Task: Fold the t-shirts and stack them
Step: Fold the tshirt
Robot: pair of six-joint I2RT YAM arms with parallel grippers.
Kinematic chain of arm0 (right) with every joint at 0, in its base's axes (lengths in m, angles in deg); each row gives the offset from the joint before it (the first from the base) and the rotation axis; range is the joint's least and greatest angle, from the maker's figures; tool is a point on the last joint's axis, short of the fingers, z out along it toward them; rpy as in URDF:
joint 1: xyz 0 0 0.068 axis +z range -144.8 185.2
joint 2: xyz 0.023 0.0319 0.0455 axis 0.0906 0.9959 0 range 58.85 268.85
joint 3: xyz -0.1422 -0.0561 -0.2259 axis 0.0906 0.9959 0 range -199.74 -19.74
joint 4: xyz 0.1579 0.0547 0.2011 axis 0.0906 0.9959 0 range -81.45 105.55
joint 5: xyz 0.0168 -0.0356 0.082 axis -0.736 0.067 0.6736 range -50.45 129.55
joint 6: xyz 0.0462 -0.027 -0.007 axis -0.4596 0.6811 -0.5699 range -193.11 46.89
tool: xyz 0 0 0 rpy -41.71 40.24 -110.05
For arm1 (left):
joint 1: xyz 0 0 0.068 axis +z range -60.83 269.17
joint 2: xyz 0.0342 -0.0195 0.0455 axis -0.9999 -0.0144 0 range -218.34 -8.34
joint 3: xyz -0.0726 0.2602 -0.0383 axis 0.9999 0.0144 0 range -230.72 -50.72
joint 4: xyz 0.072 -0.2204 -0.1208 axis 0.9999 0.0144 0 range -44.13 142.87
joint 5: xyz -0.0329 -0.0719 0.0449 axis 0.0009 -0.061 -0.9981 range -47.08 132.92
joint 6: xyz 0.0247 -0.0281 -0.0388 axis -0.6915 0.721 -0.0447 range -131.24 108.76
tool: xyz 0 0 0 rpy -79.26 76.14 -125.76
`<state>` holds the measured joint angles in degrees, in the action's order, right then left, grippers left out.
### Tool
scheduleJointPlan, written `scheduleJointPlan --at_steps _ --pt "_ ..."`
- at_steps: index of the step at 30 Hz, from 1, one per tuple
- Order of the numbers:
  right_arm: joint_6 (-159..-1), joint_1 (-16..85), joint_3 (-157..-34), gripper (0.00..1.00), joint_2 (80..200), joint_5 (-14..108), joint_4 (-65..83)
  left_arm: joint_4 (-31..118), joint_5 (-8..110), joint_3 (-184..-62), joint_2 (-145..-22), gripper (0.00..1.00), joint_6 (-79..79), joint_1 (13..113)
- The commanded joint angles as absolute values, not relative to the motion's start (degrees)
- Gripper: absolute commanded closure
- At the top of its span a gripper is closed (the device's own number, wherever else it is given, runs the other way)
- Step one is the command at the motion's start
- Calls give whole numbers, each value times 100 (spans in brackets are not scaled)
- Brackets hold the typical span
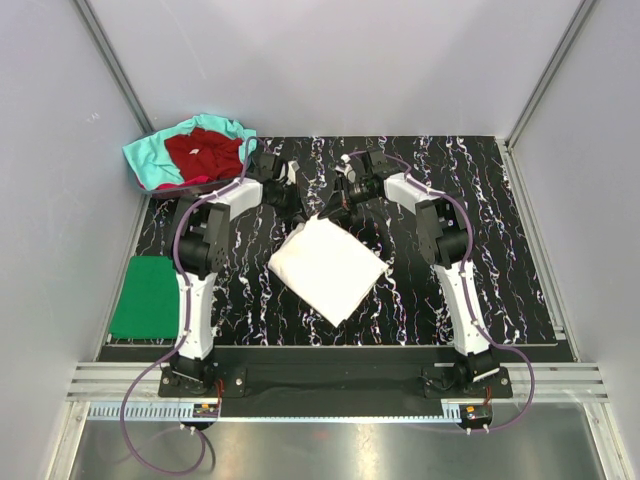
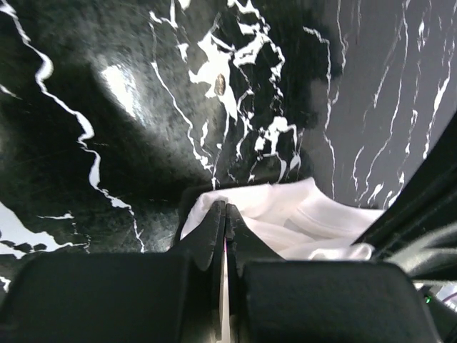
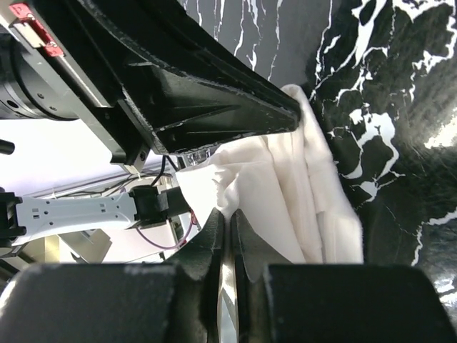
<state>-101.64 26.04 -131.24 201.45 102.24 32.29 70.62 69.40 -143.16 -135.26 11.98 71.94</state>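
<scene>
A white t-shirt, folded into a rough square, lies at the middle of the black marbled table. Both grippers meet at its far corner. My left gripper is shut, with an edge of the white cloth pinched between its tips. My right gripper is shut on bunched folds of the same shirt, which run up from its tips. The left gripper's black fingers cross just above them. No red print shows.
A folded green t-shirt lies at the table's left edge beside the left arm. A heap of a teal shirt with a dark red one on it sits at the back left corner. Grey walls close in the table.
</scene>
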Motion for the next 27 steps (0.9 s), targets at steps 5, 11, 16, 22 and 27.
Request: scheduleJointPlan --at_steps 5,11,16,22,27 --pt "-10431 2744 -13417 91 19894 10581 2718 7083 6568 -14353 -13816 100 1372 7195" --pt "-10624 2832 -13892 91 20175 10512 2709 6943 6727 -14204 -13781 100 1398 7177" --pt "-10633 2823 -14156 91 20587 10362 2823 6907 6771 -14151 -13719 100 1389 7177" --pt "-10563 2814 -14375 90 21001 10292 2964 6925 6771 -14124 -13623 100 1380 7177" --pt "-10563 2700 -14261 90 21134 10125 2938 7083 6560 -14194 -13377 91 1328 7195"
